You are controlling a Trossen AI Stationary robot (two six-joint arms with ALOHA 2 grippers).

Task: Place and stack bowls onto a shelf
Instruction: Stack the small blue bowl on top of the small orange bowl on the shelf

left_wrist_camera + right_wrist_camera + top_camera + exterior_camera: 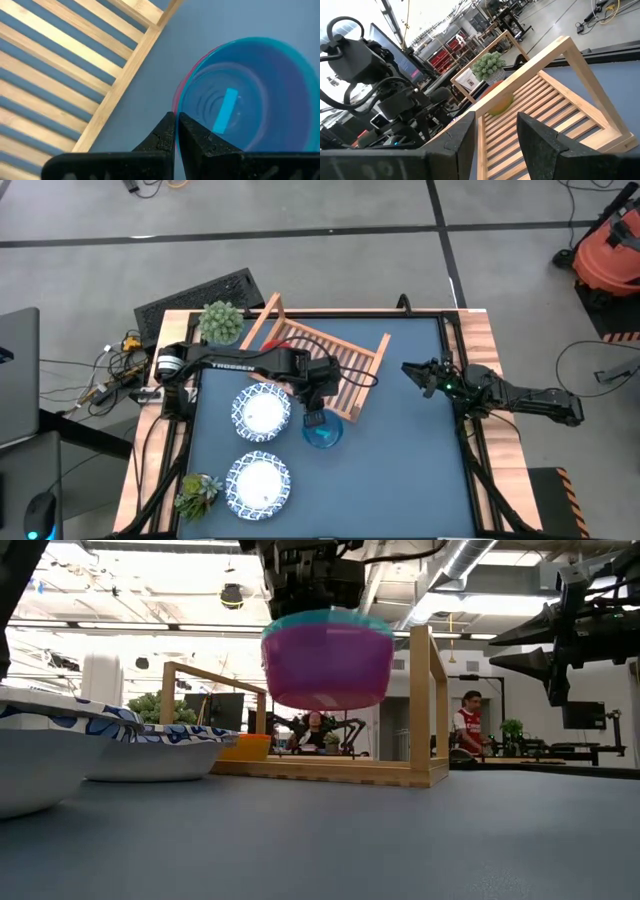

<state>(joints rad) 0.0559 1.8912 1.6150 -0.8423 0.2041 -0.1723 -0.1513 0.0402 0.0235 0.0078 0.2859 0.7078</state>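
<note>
Two nested bowls [328, 658] — teal over magenta — hang clamped in the left gripper [176, 131]; we judge next: carry onto shelf [330, 355], release.

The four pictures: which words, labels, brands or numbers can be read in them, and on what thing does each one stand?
"TROSSEN": white letters on the left arm, seen from above; small, only just readable.
Pale blue sticker inside the teal bowl: no writing shows on it.
Person's red shirt in the room behind, level view: the chest mark is too small to read.
Nothing else readable in any view.
</note>
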